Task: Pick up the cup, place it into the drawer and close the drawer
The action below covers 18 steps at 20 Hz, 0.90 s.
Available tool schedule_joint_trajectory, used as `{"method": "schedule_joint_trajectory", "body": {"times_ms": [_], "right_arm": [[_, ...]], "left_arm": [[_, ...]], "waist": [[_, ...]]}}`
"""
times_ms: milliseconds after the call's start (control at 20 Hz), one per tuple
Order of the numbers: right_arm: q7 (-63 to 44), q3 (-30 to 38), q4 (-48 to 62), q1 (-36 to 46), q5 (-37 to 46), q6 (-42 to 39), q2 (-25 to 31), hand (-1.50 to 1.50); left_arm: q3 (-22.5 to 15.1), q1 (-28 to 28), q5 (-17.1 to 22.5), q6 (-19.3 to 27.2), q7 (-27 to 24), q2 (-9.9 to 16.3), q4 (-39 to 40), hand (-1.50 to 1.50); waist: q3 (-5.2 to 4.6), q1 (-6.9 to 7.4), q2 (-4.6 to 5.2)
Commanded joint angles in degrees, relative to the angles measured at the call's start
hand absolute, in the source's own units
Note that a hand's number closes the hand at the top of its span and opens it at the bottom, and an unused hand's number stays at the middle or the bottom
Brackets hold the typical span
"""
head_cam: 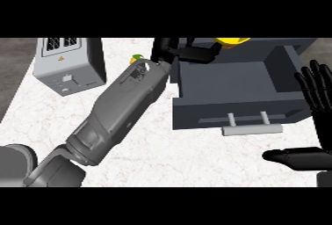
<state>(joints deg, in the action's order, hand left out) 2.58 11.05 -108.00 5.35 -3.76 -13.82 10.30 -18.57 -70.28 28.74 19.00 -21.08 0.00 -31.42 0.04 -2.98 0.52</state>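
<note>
Even, bright light; faint soft shadows

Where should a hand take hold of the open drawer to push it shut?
At the pale bar handle on the drawer front, coming from the near side. It juts out on two posts toward the robot, nothing in front, and the open right hand rests close by.

Cup (232, 41) mostly hidden by left hand (194, 52), perhaps gripped
</note>
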Motion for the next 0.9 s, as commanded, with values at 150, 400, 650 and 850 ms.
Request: {"method": "schedule_joint_trajectory", "body": {"times_ms": [150, 400, 650, 850], "right_arm": [[-2.4, 0.9, 0.7, 3.4, -0.5, 0.7, 0.9, -1.50], [0.5, -1.0, -0.2, -1.0, 1.0, 0.0, -0.6, -1.50], [0.4, 0.9, 0.6, 1.5, -1.1, -1.5, 1.5, -1.50], [-0.4, 0.8, 2.8, 4.5, -1.7, -1.8, 2.0, -1.50]], "left_arm": [[-7.3, -3.5, 2.3, 3.6, 2.2, 0.0, 5.9, 1.50], [-14.6, -1.2, 4.3, 4.0, 4.8, 0.0, 4.7, -1.50], [-18.6, -3.9, 3.5, 6.2, 7.2, 0.0, 9.0, -1.50], [-23.2, -1.7, 5.6, 12.8, 8.1, 0.0, 2.8, -1.50]], "waist": [[0.01, -0.39, 0.18], [0.02, -1.16, 0.18], [0.06, -2.48, 0.69], [0.06, -2.64, 0.60]]}}
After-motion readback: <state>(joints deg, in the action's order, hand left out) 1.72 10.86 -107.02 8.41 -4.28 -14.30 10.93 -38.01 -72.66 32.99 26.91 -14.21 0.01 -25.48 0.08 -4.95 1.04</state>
